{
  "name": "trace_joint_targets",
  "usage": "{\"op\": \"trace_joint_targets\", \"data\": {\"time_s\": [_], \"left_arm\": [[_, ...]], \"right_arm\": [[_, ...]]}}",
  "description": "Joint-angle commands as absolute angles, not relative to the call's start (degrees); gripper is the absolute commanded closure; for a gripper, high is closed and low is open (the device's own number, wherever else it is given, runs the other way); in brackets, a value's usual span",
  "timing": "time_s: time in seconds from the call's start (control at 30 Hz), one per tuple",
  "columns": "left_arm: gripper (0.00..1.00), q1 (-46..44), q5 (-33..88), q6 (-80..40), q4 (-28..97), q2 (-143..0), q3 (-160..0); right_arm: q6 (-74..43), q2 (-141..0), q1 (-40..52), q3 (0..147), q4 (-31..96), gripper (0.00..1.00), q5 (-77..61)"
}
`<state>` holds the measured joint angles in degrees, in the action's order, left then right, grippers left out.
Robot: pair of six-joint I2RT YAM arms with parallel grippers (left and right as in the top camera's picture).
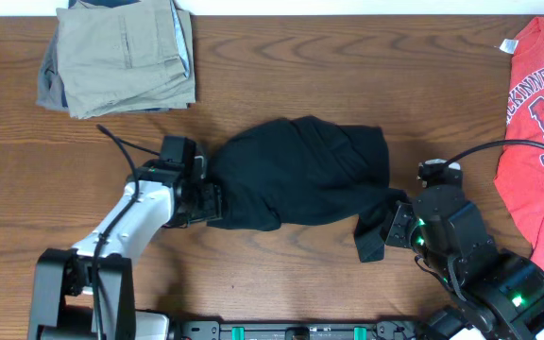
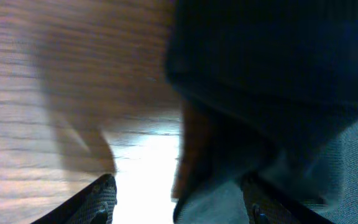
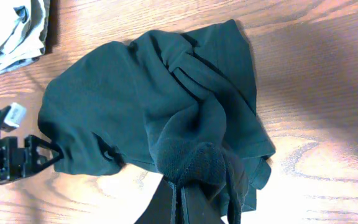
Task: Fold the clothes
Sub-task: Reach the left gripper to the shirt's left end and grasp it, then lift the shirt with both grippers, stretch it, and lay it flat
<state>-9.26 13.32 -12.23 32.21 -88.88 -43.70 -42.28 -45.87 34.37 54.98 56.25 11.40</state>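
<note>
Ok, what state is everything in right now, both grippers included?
black T-shirt: crumpled in a heap mid-table, not folded.
left gripper: open, at the shirt's left edge.
right gripper: shut on a thin fold at the shirt's right end.
khaki trousers: folded, far left.
red T-shirt: lying unfolded at the right edge.

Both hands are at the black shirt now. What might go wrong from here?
The shirt is bunched and twisted, not flat; pulling now may lock creases into the fold.
The left hand is open at the shirt's left edge, fabric filling only part of its gap, so its grip may be thin and slip.
The right hand is shut on a thin fold; a pull may drag the shirt toward the red shirt.
</note>
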Motion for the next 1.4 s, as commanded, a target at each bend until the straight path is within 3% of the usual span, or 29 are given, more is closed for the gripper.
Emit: {"op": "trace_joint_targets", "data": {"time_s": [0.0, 0.1, 0.3, 0.33, 0.63, 1.13, 1.37], "left_arm": [[0.33, -11.4, 13.0, -12.8, 31.8, -90.8, -44.8], [0.37, -12.6, 13.0, -12.8, 31.6, -91.6, -44.8], [0.81, -12.7, 12.8, -12.8, 31.6, -91.6, -44.8], [0.94, -12.7, 12.8, -12.8, 31.7, -91.6, -44.8], [0.94, -12.7, 9.5, -12.8, 42.4, -84.8, -50.3], [0.94, -12.7, 9.0, -14.3, 60.4, -47.6, -62.2], [0.94, -12.7, 5.5, -17.3, 70.3, -38.8, -70.1]], "right_arm": [[-41.9, -45.8, 34.9, 56.1, 56.0, 0.99, 12.0], [-41.9, -45.8, 34.9, 56.1, 56.1, 0.99, 11.8], [-41.9, -45.8, 34.9, 56.1, 56.3, 0.99, 11.8], [-41.9, -45.8, 34.9, 56.1, 56.3, 0.99, 11.8], [-41.9, -45.8, 34.8, 56.1, 56.3, 0.99, 12.3], [-42.0, -45.6, 34.8, 57.9, 56.1, 0.99, 14.0], [-41.9, -45.1, 34.8, 64.4, 59.4, 0.99, 14.5]]}}
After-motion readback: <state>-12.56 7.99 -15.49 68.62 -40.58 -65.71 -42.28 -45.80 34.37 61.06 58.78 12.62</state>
